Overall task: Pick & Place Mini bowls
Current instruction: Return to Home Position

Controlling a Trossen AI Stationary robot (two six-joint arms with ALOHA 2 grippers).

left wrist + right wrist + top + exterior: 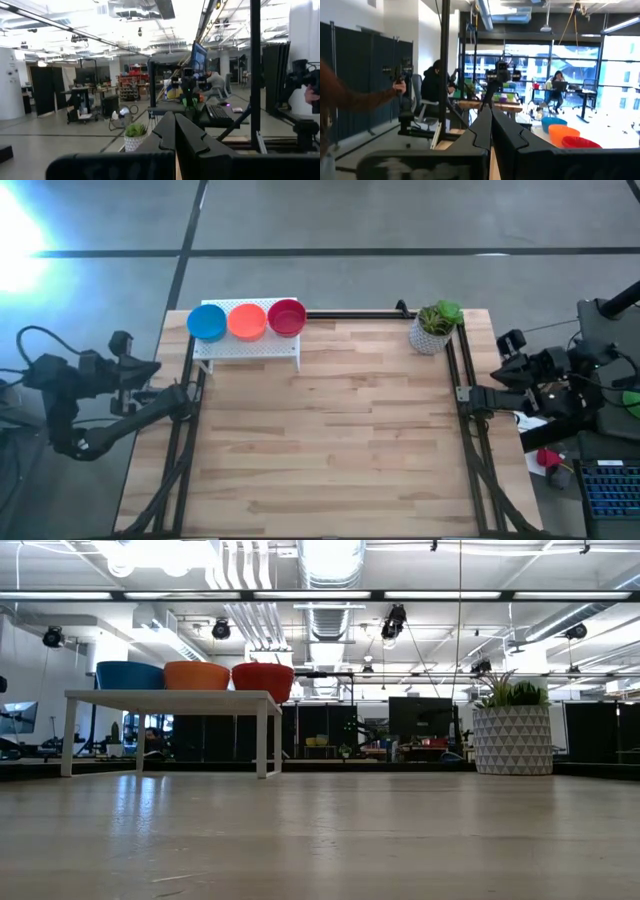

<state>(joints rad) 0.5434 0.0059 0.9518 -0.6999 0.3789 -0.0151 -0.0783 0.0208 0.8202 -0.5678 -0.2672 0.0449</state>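
Three mini bowls stand in a row on a small white stand (245,348) at the table's far left: a blue bowl (207,322), an orange bowl (246,321) and a red bowl (287,318). The low view shows them on the stand's top: blue (129,675), orange (197,675), red (263,679). The right wrist view also catches the blue bowl (554,123), the orange bowl (564,134) and the red bowl (580,143). My left gripper (175,131) is shut and moving high in the air by the table's left edge, my right gripper (491,125) shut at the right edge. Both hold nothing.
A white pot with a green plant (435,328) stands at the table's far right corner, also seen in the low view (511,732). A black frame (466,395) runs along the table's sides. Bare wooden tabletop (330,440) fills the middle. People show in the room beyond.
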